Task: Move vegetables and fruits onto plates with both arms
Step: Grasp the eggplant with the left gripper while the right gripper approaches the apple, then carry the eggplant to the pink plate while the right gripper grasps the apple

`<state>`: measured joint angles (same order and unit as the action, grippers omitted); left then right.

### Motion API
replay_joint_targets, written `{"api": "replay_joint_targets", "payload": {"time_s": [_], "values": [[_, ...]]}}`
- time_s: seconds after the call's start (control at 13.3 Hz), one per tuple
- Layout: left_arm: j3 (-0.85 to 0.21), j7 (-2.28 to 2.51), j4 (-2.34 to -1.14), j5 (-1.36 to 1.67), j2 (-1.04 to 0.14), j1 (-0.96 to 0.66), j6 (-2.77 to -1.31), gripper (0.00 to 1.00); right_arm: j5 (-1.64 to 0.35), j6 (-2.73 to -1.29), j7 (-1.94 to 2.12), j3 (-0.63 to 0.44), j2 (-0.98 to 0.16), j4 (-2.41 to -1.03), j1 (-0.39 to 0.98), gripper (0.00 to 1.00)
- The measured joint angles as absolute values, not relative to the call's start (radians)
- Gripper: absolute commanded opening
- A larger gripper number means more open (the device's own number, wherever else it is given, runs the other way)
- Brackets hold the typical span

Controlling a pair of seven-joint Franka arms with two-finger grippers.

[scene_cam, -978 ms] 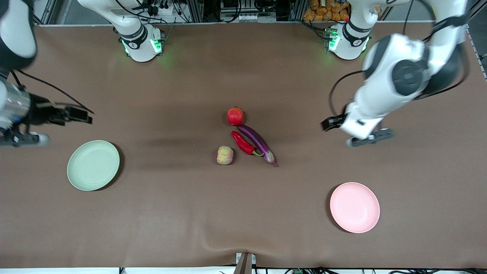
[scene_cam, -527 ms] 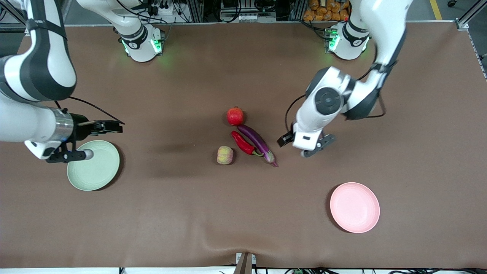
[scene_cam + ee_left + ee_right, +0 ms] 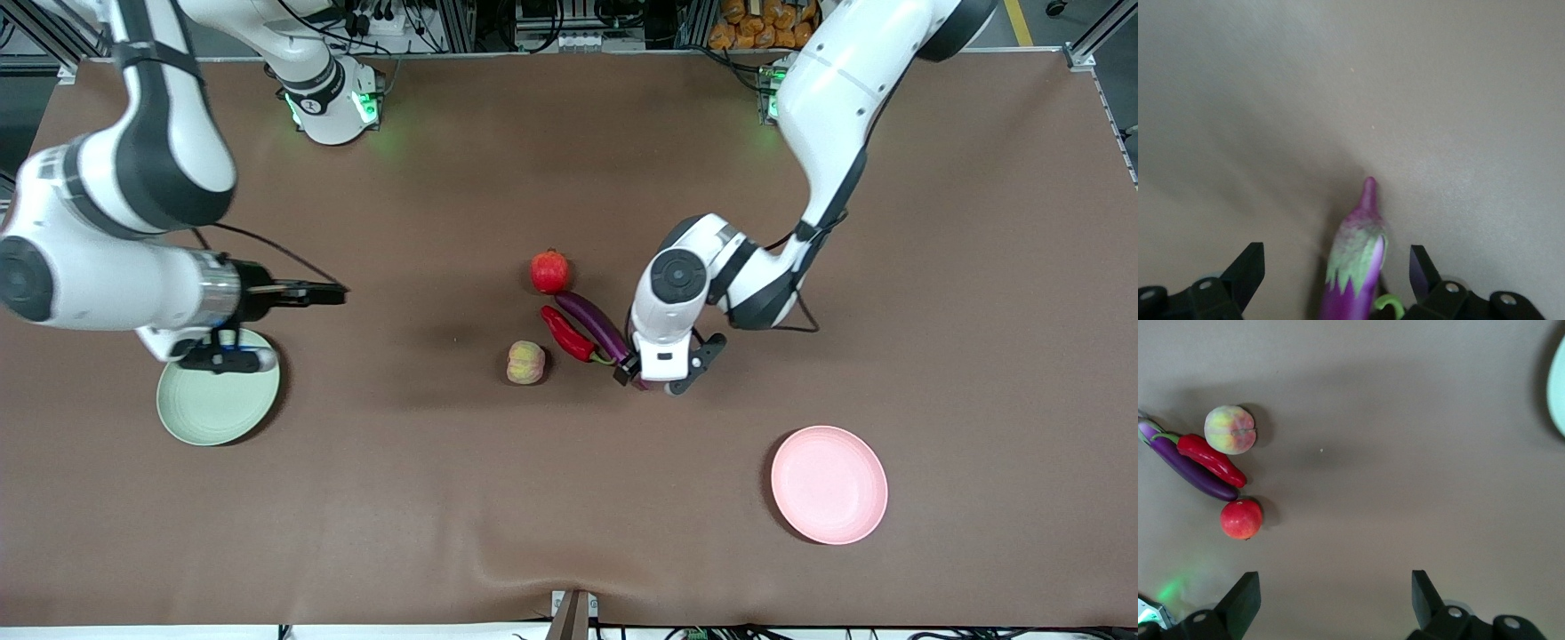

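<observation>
Brown tabletop point(image 3: 444, 498): your green plate point(image 3: 213, 400) and pink plate point(image 3: 829, 484) carry nothing. Left gripper point(image 3: 1338, 277), jaws apart, straddles the eggplant point(image 3: 1355, 267) stem end; right gripper point(image 3: 1331, 597) hangs spread near the green plate.

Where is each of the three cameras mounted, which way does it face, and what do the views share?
Front view: high across the table, facing both arm bases; shows both arms, the green plate and pink plate.
Left wrist view: on the left arm's wrist, looking down past the open left gripper at the eggplant stem end between its fingers.
Right wrist view: on the right arm's wrist, looking down past the open right gripper at bare table, the produce farther off.
Shared: the eggplant appears in all three; pomegranate, peach and chili in the front and right wrist views.
</observation>
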<state>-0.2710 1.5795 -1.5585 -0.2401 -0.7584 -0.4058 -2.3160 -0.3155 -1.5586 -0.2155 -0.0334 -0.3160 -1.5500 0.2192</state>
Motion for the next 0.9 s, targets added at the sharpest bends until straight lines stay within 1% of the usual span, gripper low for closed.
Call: {"api": "replay_joint_targets", "payload": {"time_s": [0.23,0.3,0.38,0.45,0.53,0.6,0.75,0.9], "values": [[-0.27,1.588,-1.536,-0.241,-0.796,-0.415,-2.343,0.7,-0.323,-1.579,-0.26,-0.033,-0.316,-1.57,0.26,1.0],[-0.269,1.591,-1.535,-0.241,-0.801,-0.415,-2.355,0.6,-0.327,-1.586,-0.285,-0.033,-0.317,-1.573,0.276,1.0],[-0.269,1.594,-1.534,-0.241,-0.806,-0.415,-2.368,0.43,-0.33,-1.595,-0.316,-0.033,-0.317,-1.577,0.297,1.0],[-0.269,1.599,-1.534,-0.241,-0.811,-0.417,-2.377,0.21,-0.331,-1.602,-0.355,-0.032,-0.317,-1.583,0.326,1.0],[-0.269,1.605,-1.533,-0.241,-0.815,-0.42,-2.382,0.02,-0.332,-1.615,-0.406,-0.032,-0.317,-1.591,0.367,1.0],[-0.269,1.609,-1.533,-0.243,-0.818,-0.423,-2.383,0.0,-0.332,-1.638,-0.457,-0.032,-0.317,-1.602,0.408,1.0],[-0.269,1.61,-1.532,-0.253,-0.818,-0.425,-2.384,0.0,-0.332,-1.679,-0.514,-0.031,-0.317,-1.634,0.468,1.0],[-0.265,1.603,-1.529,-0.268,-0.817,-0.421,-2.383,0.0,-0.332,-1.709,-0.52,-0.032,-0.317,-1.663,0.486,1.0]]}}
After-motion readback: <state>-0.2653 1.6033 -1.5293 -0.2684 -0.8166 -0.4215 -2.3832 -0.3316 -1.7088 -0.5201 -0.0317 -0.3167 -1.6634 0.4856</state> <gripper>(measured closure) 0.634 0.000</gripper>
